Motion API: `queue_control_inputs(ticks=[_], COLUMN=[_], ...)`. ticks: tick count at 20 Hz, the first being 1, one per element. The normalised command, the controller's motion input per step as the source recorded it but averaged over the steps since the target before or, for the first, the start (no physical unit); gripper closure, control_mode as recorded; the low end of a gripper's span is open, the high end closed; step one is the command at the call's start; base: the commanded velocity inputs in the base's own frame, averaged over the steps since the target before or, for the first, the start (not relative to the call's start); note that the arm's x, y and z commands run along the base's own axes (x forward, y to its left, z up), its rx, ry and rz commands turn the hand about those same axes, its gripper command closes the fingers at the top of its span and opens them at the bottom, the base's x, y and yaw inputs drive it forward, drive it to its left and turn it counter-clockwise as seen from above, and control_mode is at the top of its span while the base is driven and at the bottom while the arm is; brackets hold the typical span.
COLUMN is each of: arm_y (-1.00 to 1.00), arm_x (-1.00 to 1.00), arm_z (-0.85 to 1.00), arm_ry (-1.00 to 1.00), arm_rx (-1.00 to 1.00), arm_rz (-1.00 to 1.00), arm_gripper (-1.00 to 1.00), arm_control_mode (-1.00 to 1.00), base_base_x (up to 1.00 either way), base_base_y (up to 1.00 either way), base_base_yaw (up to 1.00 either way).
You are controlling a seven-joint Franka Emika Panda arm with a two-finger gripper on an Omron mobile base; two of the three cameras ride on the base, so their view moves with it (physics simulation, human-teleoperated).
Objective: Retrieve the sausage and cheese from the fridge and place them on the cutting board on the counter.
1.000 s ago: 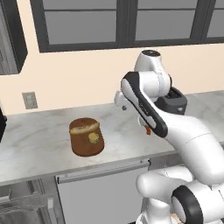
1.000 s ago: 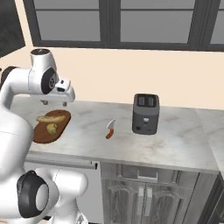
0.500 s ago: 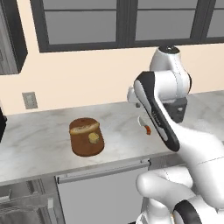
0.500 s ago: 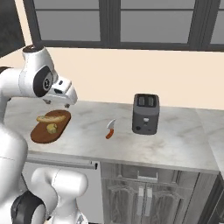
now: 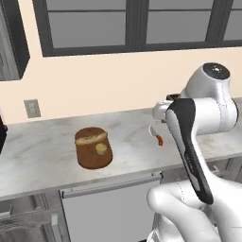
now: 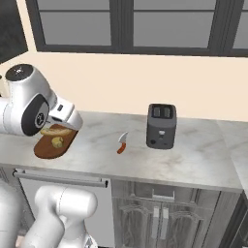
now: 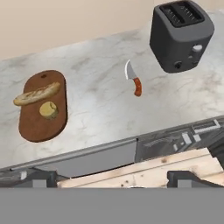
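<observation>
Cutting board (image 7: 43, 107) lay on the counter (image 7: 100, 109), carrying a tan elongated sausage (image 7: 36, 94) across its far end and a small yellow cheese (image 7: 48, 110) chunk just beside it, nearer the board's middle (both resting on the wood). Gripper (image 7: 113, 180) hung well above and apart from the board, toward the counter's front edge, jaws spread wide and empty. A red-handled knife (image 7: 133, 79) lay between board and dark toaster (image 7: 181, 35).

arm (image 5: 198, 118) swung right, raised higher
</observation>
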Motion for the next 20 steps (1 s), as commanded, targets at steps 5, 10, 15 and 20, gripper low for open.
queue_control_inputs(ticks=[5,10,15,20], arm_y=[-0.18,-0.20,-0.10,0.00], arm_x=[-0.11,-0.65,-0.31,0.00], arm_z=[0.58,0.44,0.05,0.00], arm_ry=[0.03,0.04,0.00,0.00], arm_rx=[0.00,0.00,0.00,0.00], arm_rz=[0.05,0.01,0.05,0.00], arm_gripper=[-1.00,-1.00,-1.00,-1.00], arm_control_mode=[-1.00,-1.00,1.00,1.00], base_base_x=[0.00,0.00,0.00,-0.41], base_base_y=[0.00,0.00,-0.01,-0.53], base_base_yaw=[0.00,0.00,0.03,0.07])
